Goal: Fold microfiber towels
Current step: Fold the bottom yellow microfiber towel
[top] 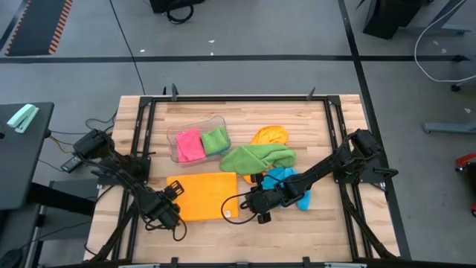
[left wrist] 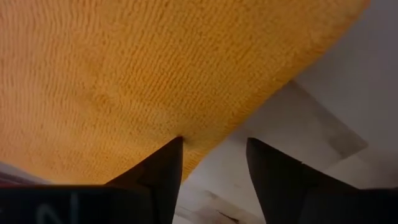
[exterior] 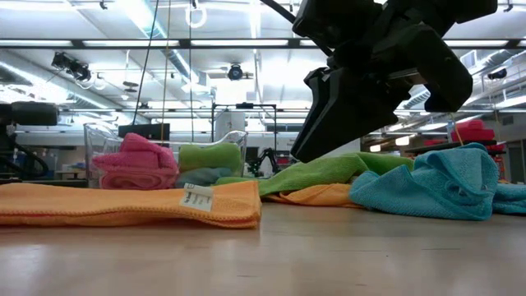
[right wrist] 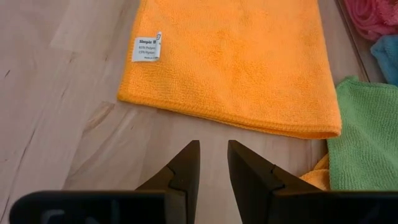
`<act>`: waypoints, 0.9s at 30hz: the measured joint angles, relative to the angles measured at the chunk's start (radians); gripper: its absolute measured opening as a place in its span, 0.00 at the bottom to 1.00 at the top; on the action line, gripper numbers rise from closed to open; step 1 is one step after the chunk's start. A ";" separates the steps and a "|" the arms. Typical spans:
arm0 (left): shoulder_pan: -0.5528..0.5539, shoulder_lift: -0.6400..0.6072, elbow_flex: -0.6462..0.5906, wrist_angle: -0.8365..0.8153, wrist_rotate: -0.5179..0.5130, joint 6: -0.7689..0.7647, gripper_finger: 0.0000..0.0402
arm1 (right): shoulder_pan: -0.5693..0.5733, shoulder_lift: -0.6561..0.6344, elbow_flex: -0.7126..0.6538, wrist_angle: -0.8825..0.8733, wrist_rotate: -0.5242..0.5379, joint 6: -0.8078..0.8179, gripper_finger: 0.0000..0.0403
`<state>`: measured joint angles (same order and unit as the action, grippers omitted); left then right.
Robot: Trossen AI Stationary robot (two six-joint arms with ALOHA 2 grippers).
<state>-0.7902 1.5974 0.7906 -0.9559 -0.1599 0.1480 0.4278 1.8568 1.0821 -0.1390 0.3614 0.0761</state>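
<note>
High view: wooden table [top: 245, 231] inside a dark frame, both arms reaching in over the near half. Biggest cloth is the orange towel [top: 202, 195], lying flat as a rectangle at centre-left with its white label [top: 227, 212] at the near right corner; looks already folded once, so probably mid-fold. Next, a loose green towel [top: 256, 157] draped just beyond it, partly over a second orange towel [top: 269, 135], likely the unfolded pile waiting its turn. Crumpled blue towel [top: 286, 181] sits right of the flat orange one, mostly under the right arm. Clear plastic tub [top: 197, 141] at the far left holds a folded pink towel [top: 190, 144] and a folded green towel [top: 215, 140] side by side, presumably where finished ones go.

Left gripper [top: 165, 211] sits low at the flat orange towel's left edge. In the left wrist view its fingers are parted, with one finger [left wrist: 163, 171] touching the cloth edge and nothing pinched between them, so it seems to be letting go or lining up a new pinch.

Right gripper [right wrist: 212, 163] hovers above bare wood just off the towel's near right corner, fingers narrowly apart, holding nothing; probably staged to take that edge for the next fold.
</note>
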 joint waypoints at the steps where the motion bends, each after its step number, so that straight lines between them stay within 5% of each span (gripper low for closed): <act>1: 0.000 0.000 0.000 0.003 0.000 0.010 0.45 | 0.000 0.000 0.000 0.000 0.000 0.000 0.23; 15: -0.006 -0.006 -0.042 0.094 -0.005 0.129 0.40 | 0.000 0.000 0.000 0.008 0.000 0.002 0.23; 27: -0.004 -0.002 -0.020 0.153 0.047 0.057 0.03 | 0.000 0.000 0.000 0.014 0.000 0.002 0.23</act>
<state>-0.7944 1.5953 0.7708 -0.8024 -0.1133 0.2047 0.4278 1.8568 1.0821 -0.1253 0.3614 0.0780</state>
